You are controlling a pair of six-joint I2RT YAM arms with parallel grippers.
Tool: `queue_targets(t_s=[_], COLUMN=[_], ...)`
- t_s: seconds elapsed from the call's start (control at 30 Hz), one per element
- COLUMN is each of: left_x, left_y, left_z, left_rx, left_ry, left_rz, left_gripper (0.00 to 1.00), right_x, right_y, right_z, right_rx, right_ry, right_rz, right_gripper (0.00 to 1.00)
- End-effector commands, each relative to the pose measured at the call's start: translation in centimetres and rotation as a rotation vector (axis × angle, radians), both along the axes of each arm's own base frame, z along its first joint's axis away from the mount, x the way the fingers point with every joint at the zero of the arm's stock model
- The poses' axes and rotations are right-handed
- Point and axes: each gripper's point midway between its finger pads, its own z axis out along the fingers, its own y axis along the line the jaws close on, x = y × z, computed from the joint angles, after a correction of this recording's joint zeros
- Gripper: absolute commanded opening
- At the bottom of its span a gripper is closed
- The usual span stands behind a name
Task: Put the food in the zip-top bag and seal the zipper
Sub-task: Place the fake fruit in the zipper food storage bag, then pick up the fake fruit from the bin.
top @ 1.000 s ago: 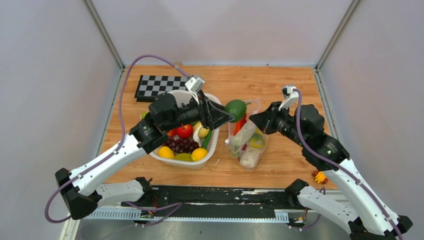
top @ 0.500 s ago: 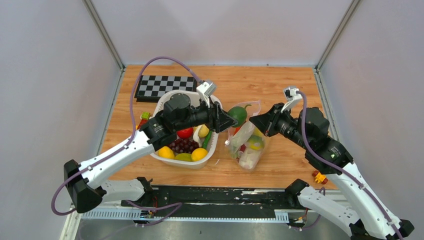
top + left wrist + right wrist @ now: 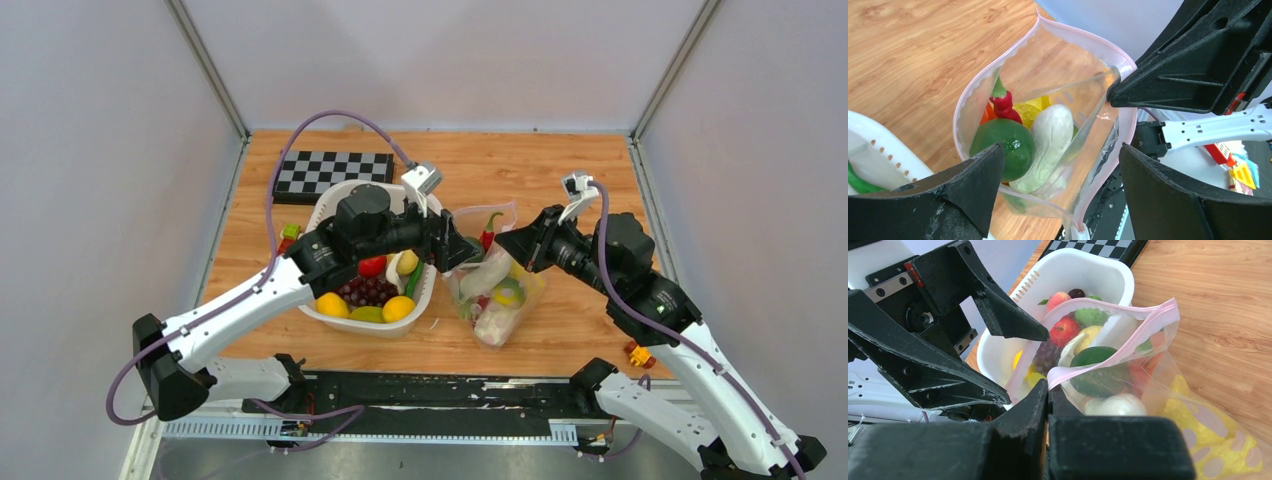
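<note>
Over the floppy, slippery zip-top bag (image 3: 1088, 115), left gripper (image 3: 1060, 155) hangs open while right gripper (image 3: 1048, 387) pinches the zipper (image 3: 1128, 346) rim, likely the safest hold.

Left gripper (image 3: 1060, 152) spread wide, right gripper (image 3: 1048, 387) pinched tight

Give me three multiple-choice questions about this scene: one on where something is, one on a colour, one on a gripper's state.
1. Where is the red chili? A in the white basket; B in the zip-top bag; C on the checkerboard.
2. What colour is the zipper? A pink; B blue; C green.
3. The right gripper is: A open; B shut on a lemon; C shut on the bag's edge.
Answers: B, it stands inside the clear walls; A, a pink strip rims the mouth; C, its jaws pinch the rim.
</note>
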Motion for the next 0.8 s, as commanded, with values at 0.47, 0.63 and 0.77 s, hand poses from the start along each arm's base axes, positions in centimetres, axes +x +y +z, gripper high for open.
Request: queue_targets(t_s=[0.47,0.63,0.77], left_x=[5.2,6.8,8.6], left_y=[12.1,13.3,13.2], left_z=[-2.7,-7.4,-10.9], left_rx=[0.208,0.264,0.354], left_ry=[-0.03,0.064,0.111], left_rz=[0.567,0.568,0.522], left_gripper=[1.0,1.0,1.0], right_x=[0.8,0.9,0.9], right_y=[-3.5,-3.2,-2.9], right_z=[1.9,1.7,1.6], right_rx=[0.04,0.037,0.036], right_ry=[-0.058,-0.047,-0.043], right_rz=[-0.2,-0.188,-0.177], right_gripper=[0.0,0.0,0.0])
